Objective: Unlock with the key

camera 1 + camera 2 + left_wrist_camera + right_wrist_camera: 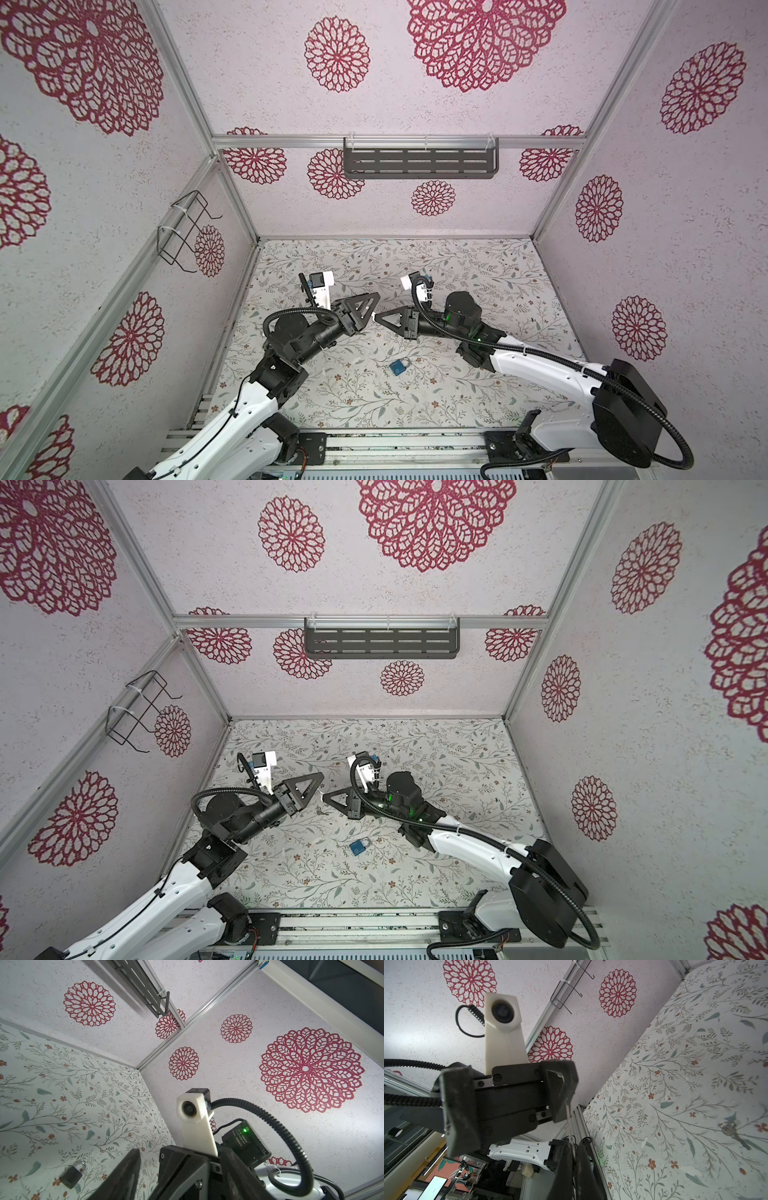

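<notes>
Since the floral tabletop [478, 270] carries almost nothing, the scene reads quickly. Both arms meet tip to tip above its middle. The blue padlock [400, 368] lies flat on it, nearer the robot's base than those tips and apart from both.

The left gripper [510, 1101] has its fingers spread wide and holds nothing. The right gripper [380, 319] has its fingers pressed together on the key [569, 1124]. The right wrist view shows the key edge-on, as a thin bright strip running from those fingers up to the inner face of one left finger. Whether it touches that finger I cannot tell.

The padlock looks like a small, dense, rigid block with smooth sides. It would probably slide or spin on the tabletop if the key pushed at it unbraced. The sound hold is across the flat faces of its body, leaving the shackle and the keyway end free.

The key is light, stiff, thin and slick. It wants pinching flat across its head, since a shallow grip may let it twist when turned.

- **Keyway:** it shows in no view.
- **Key in the grip:** which end of it sits inside the right fingers is hidden, and in both top views it is only a pale speck at the tip.
- **Shackle:** it looks seated in the left wrist view, but it is too small to be sure.
- **Grey key-shaped mark** [735, 1135]: it lies on the tabletop, and I cannot tell whether it is a second key or a shadow.
</notes>
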`<move>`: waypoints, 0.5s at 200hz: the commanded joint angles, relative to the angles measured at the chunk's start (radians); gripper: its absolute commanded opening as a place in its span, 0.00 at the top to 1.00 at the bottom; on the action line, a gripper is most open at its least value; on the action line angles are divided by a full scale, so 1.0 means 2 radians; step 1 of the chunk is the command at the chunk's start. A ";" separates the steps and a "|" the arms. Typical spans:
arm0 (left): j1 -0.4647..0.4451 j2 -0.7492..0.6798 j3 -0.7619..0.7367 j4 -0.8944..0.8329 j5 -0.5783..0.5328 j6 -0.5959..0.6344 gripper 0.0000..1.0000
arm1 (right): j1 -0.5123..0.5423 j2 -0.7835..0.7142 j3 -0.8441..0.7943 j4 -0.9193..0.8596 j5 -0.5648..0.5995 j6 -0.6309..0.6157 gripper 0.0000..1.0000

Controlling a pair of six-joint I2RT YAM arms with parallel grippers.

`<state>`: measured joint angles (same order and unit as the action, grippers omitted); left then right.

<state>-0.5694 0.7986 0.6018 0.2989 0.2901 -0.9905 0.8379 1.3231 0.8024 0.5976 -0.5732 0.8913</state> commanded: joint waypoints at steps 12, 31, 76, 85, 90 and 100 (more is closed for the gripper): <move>0.002 -0.018 0.020 -0.063 -0.017 0.021 0.26 | -0.015 -0.043 -0.009 -0.024 0.018 -0.021 1.00; 0.001 -0.020 0.026 -0.109 -0.024 0.027 0.23 | -0.023 -0.060 -0.018 -0.048 0.021 -0.029 1.00; -0.018 -0.008 0.041 -0.206 -0.043 0.043 0.20 | -0.047 -0.112 -0.048 -0.122 0.038 -0.049 1.00; -0.027 -0.004 0.043 -0.223 -0.053 0.046 0.20 | -0.053 -0.124 -0.056 -0.137 0.043 -0.052 1.00; -0.033 -0.002 0.042 -0.231 -0.058 0.047 0.19 | -0.057 -0.131 -0.060 -0.148 0.047 -0.055 1.00; -0.045 0.005 0.040 -0.245 -0.066 0.048 0.19 | -0.064 -0.143 -0.068 -0.171 0.055 -0.058 1.00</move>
<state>-0.6132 0.7887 0.6640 -0.0624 0.2085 -0.9310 0.7425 1.1072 0.6880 0.3611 -0.5121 0.8223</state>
